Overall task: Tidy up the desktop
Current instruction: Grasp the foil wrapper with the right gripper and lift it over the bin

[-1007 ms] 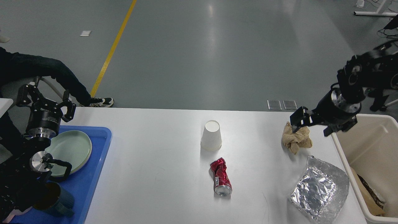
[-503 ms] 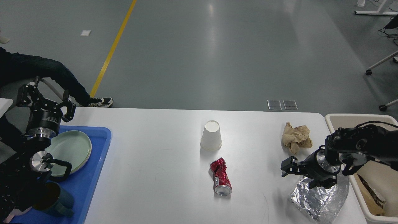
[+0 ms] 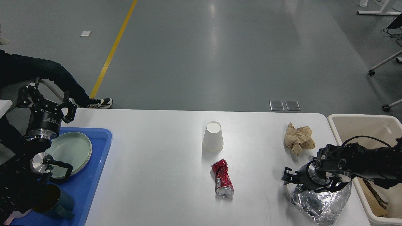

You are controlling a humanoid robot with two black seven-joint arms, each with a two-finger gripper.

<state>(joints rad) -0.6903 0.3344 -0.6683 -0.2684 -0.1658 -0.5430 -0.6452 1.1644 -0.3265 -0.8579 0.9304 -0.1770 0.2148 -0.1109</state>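
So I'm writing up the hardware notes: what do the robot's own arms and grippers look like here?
Both arms are black. The left gripper has two black linkage fingers on a black cylinder with small white lettering, then a silver ring; a black cable loops beside a silver disc lower down. The right gripper is small and black behind a silver ring, with a thin black cable arching over that arm.

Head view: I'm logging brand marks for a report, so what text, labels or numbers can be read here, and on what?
Left tool: white lettering on its black body, too small to read.
Crushed red can: white marks on its side, too crumpled and blurred to read.
White paper cup: no print visible.
Nothing else carries legible text.
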